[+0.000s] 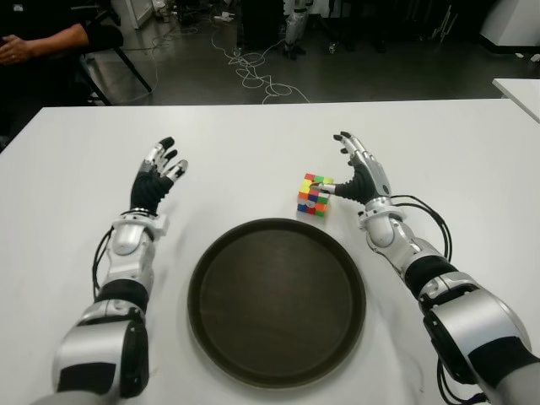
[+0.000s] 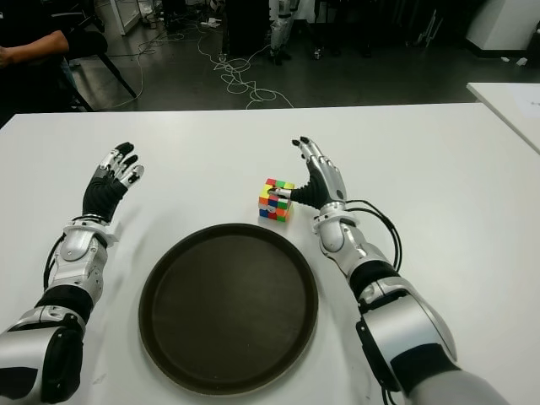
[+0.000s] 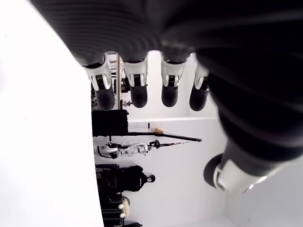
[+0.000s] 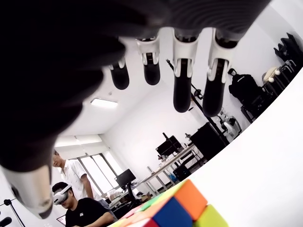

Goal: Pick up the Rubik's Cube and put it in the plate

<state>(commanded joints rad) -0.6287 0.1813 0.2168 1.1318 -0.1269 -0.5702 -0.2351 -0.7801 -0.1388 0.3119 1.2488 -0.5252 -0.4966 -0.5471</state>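
The Rubik's Cube (image 1: 314, 194) stands on the white table (image 1: 253, 143), just beyond the far right rim of the round dark brown plate (image 1: 277, 304). My right hand (image 1: 344, 167) is directly to the right of the cube, fingers stretched out and open. Its thumb reaches across the cube, and I cannot tell whether they touch. The right wrist view shows the cube's corner (image 4: 176, 210) below the spread fingers (image 4: 182, 90). My left hand (image 1: 169, 160) shows open, fingers spread, to the left of the plate and holding nothing. The plate holds nothing.
A person's arm (image 1: 51, 38) shows beyond the table's far left corner, beside a chair. Cables (image 1: 253, 72) lie on the dark floor behind the table. The corner of another white table (image 1: 519, 89) is at the right. Two people (image 4: 71, 194) appear in the right wrist view.
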